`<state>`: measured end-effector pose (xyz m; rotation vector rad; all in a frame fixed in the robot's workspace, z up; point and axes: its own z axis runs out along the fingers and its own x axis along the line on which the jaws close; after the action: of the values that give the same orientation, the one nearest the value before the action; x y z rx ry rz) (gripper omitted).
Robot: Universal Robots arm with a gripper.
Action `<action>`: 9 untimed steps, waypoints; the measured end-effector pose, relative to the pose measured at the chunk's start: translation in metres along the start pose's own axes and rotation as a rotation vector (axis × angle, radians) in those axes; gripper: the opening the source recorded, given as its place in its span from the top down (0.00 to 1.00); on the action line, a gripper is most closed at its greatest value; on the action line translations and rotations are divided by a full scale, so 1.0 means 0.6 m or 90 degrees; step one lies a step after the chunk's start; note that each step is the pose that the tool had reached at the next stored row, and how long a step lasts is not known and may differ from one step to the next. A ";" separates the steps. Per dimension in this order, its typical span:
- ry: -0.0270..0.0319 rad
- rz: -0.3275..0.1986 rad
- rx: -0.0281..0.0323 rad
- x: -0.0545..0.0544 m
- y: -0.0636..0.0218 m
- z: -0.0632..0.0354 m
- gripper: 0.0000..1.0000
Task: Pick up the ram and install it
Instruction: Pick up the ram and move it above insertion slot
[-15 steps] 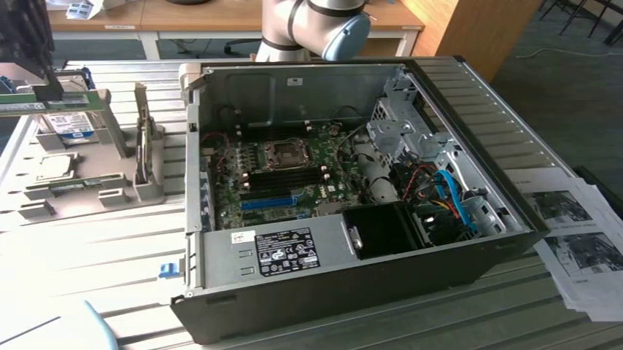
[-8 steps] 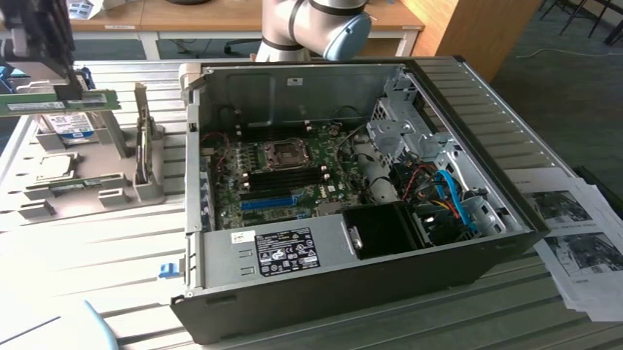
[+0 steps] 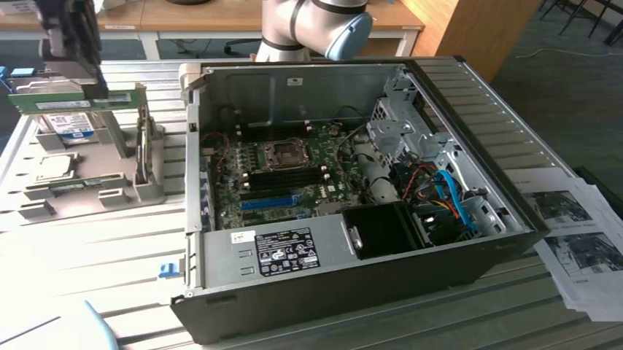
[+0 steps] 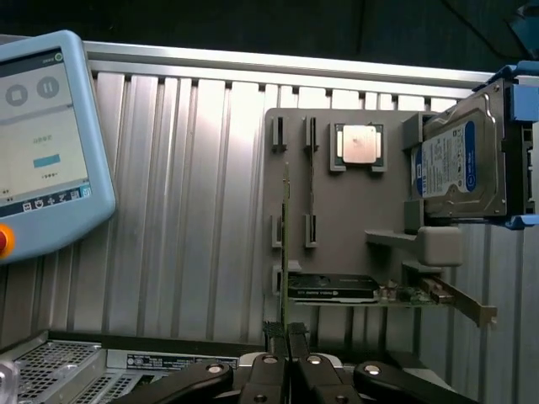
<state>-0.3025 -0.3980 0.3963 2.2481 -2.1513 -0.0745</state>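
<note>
The ram is a long green stick held level in the air above the grey parts holder at the exterior view's left. My gripper comes down from above and is shut on it. In the wrist view the ram shows edge-on as a thin line running out from between my gripper's closed fingertips, over the holder. The open computer case lies on its side to the exterior view's right. Its motherboard faces up, with long black slots near the middle.
The holder also carries a silver hard drive, a processor chip, a graphics card and another thin stick. A blue-framed teach pendant lies on the ribbed metal table. Printed papers lie beside the case.
</note>
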 end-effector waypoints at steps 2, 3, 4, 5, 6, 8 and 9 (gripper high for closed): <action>0.0000 0.000 -0.0001 0.001 -0.012 -0.001 0.89; 0.0000 0.000 -0.0001 0.001 -0.018 -0.001 0.89; 0.0000 0.000 0.0000 0.001 -0.024 -0.001 0.89; 0.0000 0.000 0.0000 0.001 -0.030 -0.002 0.89; 0.0000 0.000 0.0000 0.002 -0.036 -0.002 0.89; 0.0000 0.000 0.0000 0.002 -0.047 -0.003 0.89; 0.0000 0.000 -0.0001 0.002 -0.053 -0.003 0.89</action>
<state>-0.2706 -0.3980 0.3963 2.2481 -2.1511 -0.0745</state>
